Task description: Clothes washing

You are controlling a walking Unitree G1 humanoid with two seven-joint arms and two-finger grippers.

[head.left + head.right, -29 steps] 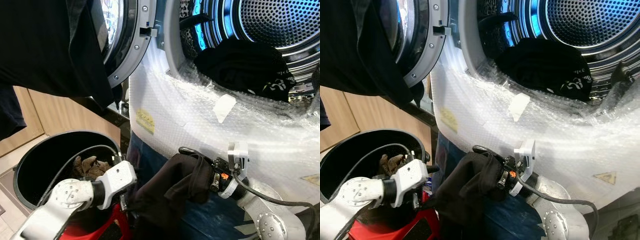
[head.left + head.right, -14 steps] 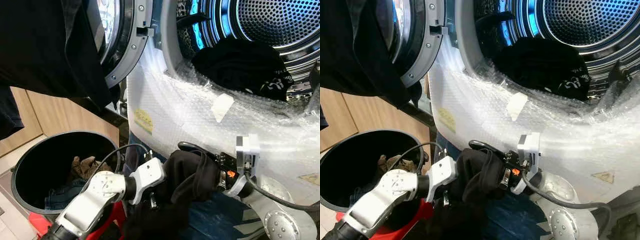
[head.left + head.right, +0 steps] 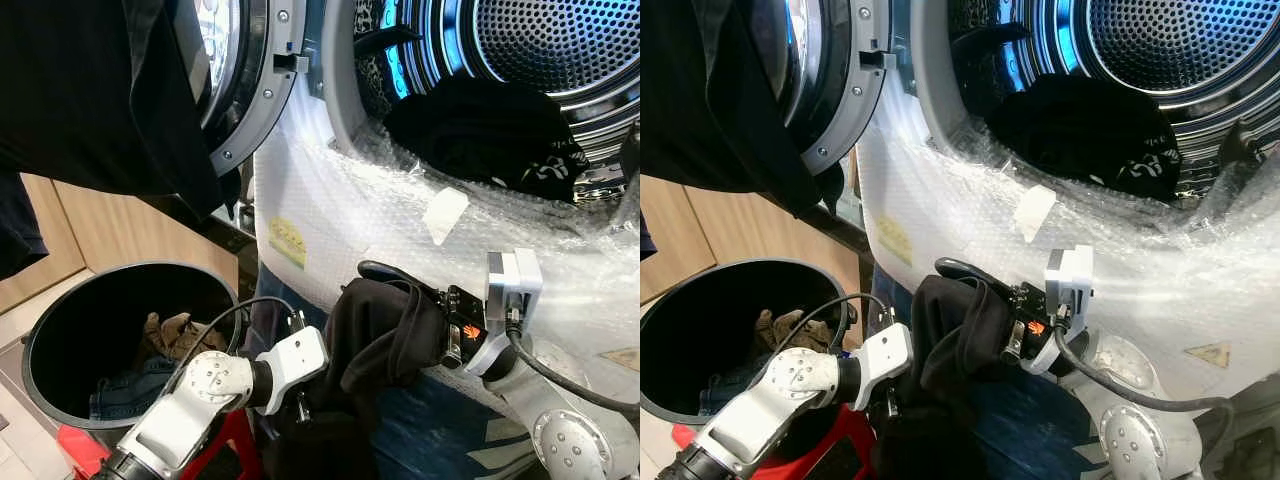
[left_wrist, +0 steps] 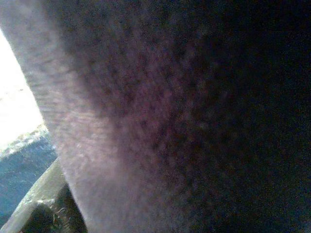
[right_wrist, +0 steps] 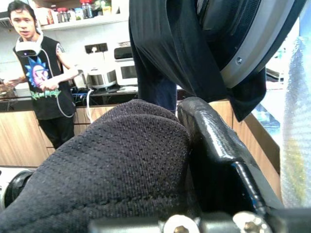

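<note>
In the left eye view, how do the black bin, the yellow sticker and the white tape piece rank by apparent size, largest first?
1. Black bin, by far the largest.
2. Yellow sticker and white tape piece: they look about alike, so I do not rank them.

From the head we look forward and down with both eyes, sharing the open, bubble-wrapped white washing machine (image 3: 400,215) far right and the round black laundry bin (image 3: 60,330) near left. Our left wrist camera sits pressed against blurred dark knitted fabric (image 4: 194,116). Our right wrist camera faces leftward past that fabric toward a distant kitchen counter (image 5: 102,92) and a person (image 5: 41,73).
</note>
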